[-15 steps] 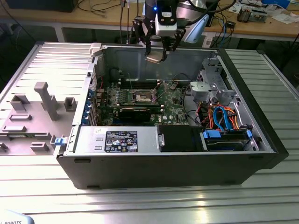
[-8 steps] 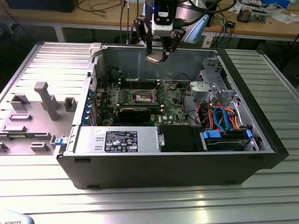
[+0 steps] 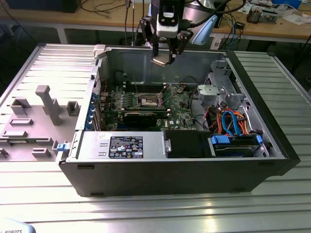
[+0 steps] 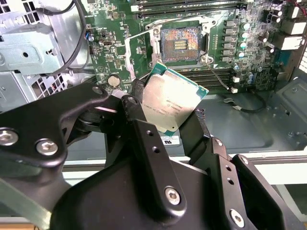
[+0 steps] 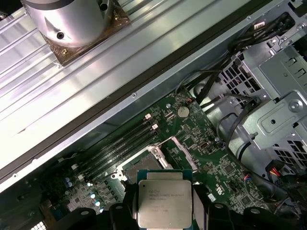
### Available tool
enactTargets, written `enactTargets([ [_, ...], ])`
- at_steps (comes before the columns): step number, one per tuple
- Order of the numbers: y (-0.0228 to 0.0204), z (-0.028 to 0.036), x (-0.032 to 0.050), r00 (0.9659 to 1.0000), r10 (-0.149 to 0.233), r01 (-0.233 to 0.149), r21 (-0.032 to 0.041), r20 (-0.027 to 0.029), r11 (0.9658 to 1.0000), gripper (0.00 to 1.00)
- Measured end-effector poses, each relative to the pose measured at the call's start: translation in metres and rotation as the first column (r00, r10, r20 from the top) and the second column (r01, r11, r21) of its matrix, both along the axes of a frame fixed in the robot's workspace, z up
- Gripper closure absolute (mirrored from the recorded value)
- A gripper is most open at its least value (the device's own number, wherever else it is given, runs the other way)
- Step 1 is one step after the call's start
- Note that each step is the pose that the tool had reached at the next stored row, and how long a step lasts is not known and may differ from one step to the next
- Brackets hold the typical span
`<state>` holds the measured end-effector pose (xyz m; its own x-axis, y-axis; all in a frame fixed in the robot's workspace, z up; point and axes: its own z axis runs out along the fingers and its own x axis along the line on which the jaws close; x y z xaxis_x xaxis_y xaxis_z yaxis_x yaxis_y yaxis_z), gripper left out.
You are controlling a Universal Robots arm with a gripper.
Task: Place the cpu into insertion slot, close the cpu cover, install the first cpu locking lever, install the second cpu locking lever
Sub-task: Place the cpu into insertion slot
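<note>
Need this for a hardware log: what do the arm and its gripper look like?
In the exterior view, the arm is silver-grey metal with a pale blue joint cap and black cables looping beside it. The gripper has a white-and-black body. In the second wrist view, its fingers are matt black linked bars fastened with silver screws.

A ribbed metal table [image 3: 194,213] bears an open computer case [image 3: 170,170] and a grey fixture plate [image 3: 63,77].

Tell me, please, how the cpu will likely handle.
The cpu is a thin metal-topped plate, so probably stiff and light. Its smooth top looks slippery. Held by its edges in the tool, it might pivot if bumped.
</note>
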<state>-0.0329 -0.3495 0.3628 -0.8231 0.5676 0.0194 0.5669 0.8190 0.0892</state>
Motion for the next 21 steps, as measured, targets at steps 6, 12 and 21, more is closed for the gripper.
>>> enactTargets([
  [6,0.0000,0.0000,0.0000,0.9999,-0.013,0.013,0.0000,0.0001,0.9999,0.46],
  [12,0.0000,-0.0003,0.0000,0.9963,-0.086,0.086,0.0000,0.0000,0.9963,0.46],
  [21,0.0000,-0.0003,0.0000,0.9962,-0.088,0.088,0.0000,0.0000,0.9962,0.46],
])
